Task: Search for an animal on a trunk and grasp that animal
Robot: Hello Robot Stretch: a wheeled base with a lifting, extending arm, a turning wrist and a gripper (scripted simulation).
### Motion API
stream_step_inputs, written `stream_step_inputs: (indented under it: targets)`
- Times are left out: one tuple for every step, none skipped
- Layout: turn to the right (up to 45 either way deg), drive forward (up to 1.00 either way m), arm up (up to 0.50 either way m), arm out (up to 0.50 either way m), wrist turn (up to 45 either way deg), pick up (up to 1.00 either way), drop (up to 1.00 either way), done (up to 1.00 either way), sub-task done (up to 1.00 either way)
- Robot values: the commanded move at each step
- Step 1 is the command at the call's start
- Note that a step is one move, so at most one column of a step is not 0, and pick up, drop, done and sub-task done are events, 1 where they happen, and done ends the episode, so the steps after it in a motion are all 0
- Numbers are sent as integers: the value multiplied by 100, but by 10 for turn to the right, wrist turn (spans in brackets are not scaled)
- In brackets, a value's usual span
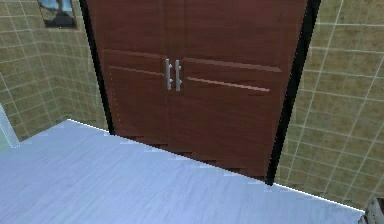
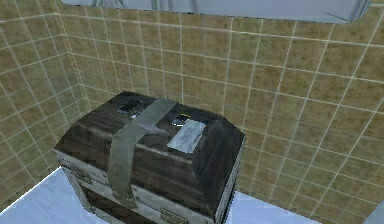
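Trunk [image 2: 98,140] is standing lower centre, a small blob [image 2: 185,122] lying atop its lid; pincer's state cannot be told.

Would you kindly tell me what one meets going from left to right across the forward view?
Picture on the wall → left door → pair of door handles → right door → tiled wall.

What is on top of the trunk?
On the trunk lie a grey strap, a pale patch and a dark blob; whether either is an animal is unclear. Its inside is covered.
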Motion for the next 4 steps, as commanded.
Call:
stream_step_inputs:
  targets:
    - [0,0,38,0,0,0,0,0,0]
    - [0,0,0,46,0,0,0,0,0]
    - [0,0,0,0,450,0,0,0,0]
    - [0,0,0,0,450,0,0,0,0]
